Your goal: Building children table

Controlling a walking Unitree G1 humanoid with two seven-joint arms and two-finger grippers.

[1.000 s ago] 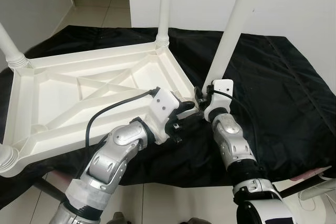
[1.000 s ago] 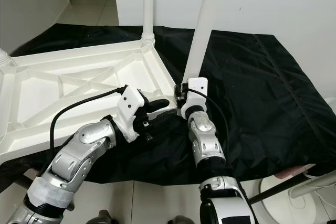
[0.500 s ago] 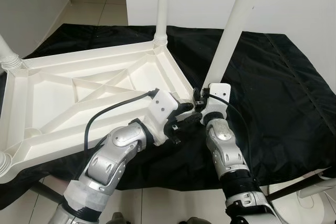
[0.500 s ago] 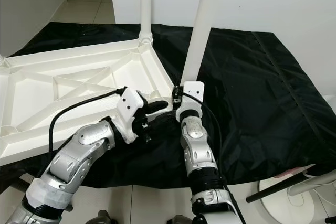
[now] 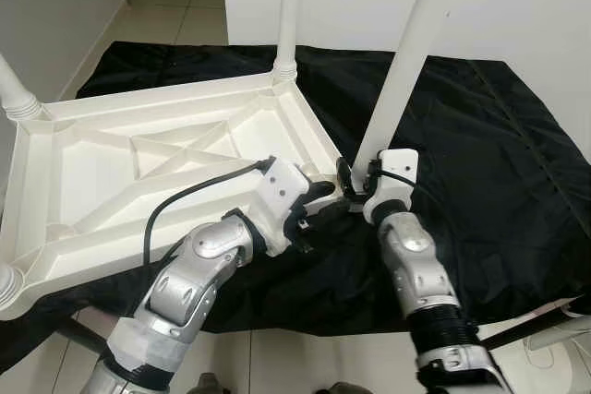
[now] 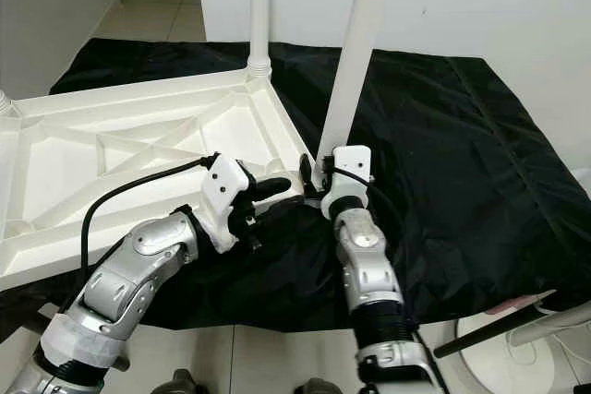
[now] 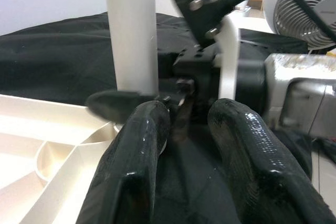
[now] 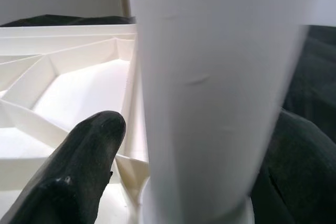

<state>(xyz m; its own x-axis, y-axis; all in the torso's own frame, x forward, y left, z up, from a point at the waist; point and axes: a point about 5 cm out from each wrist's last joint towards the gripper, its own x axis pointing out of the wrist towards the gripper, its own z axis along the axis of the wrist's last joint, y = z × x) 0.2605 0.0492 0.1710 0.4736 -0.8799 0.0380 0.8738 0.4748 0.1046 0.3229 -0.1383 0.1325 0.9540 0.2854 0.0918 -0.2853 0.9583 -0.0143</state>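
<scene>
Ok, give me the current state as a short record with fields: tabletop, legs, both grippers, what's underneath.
tabletop: white plastic tabletop upside down, ribbed underside up
legs: far leg upright in its corner; near leg at the near right corner, leaning slightly
right gripper: fingers around the near leg's base
left gripper: open, at the same corner, holding nothing
underneath: black cloth on a table

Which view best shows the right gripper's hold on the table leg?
The left wrist view: the right gripper meets the table leg side-on, a black finger beside it. The right wrist view shows the leg up close; the eye views show it from above.
</scene>
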